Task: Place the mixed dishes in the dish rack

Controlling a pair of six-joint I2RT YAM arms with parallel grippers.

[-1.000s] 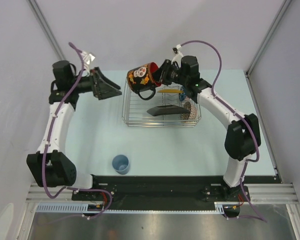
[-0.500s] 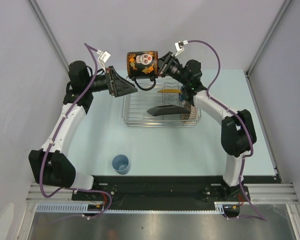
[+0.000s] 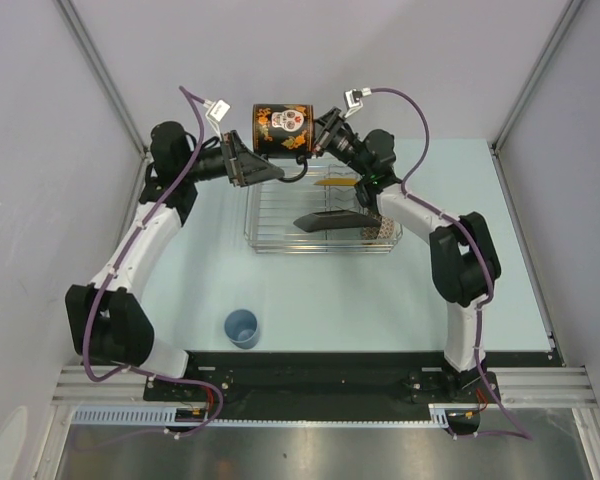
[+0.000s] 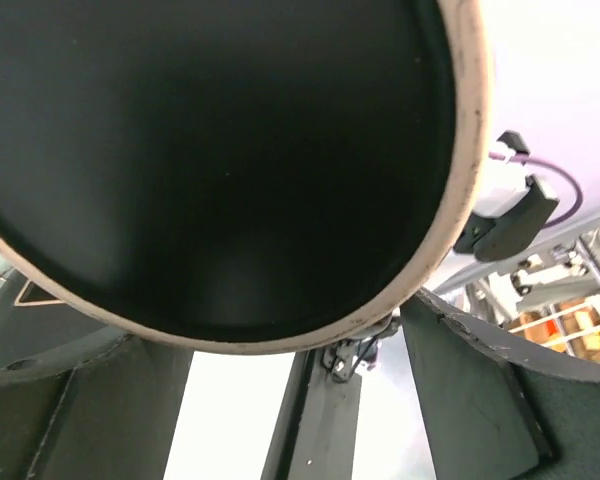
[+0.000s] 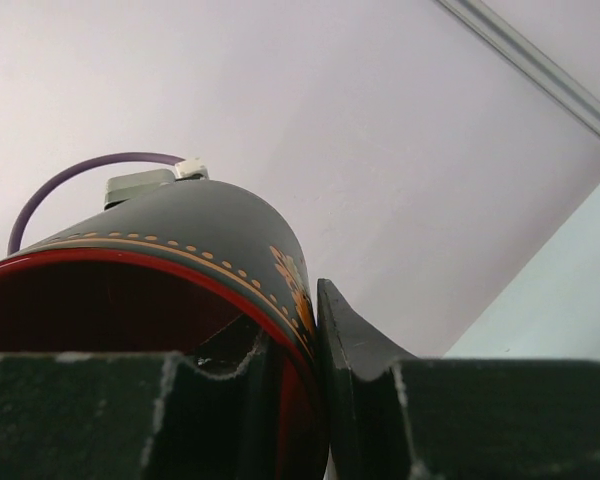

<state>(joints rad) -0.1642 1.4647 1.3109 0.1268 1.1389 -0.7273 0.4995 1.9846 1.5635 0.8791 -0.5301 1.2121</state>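
My right gripper is shut on the rim of the dark skull-print mug, one finger inside the red interior and one outside. It holds the mug on its side, high above the back edge of the dish rack. My left gripper is open just left of the mug. The mug's dark base fills the left wrist view above the spread fingers. The rack holds the yellow plate, the dark square plate and a patterned bowl. The light-blue cup stands on the table.
The rack sits at the table's back centre. Grey walls close in behind and at both sides. The light-blue cup stands near the front left, close to the left arm's base.
The right arm has raised the mug and swung it back, turning it onto its side. The left gripper has moved right, close beside the mug's base.
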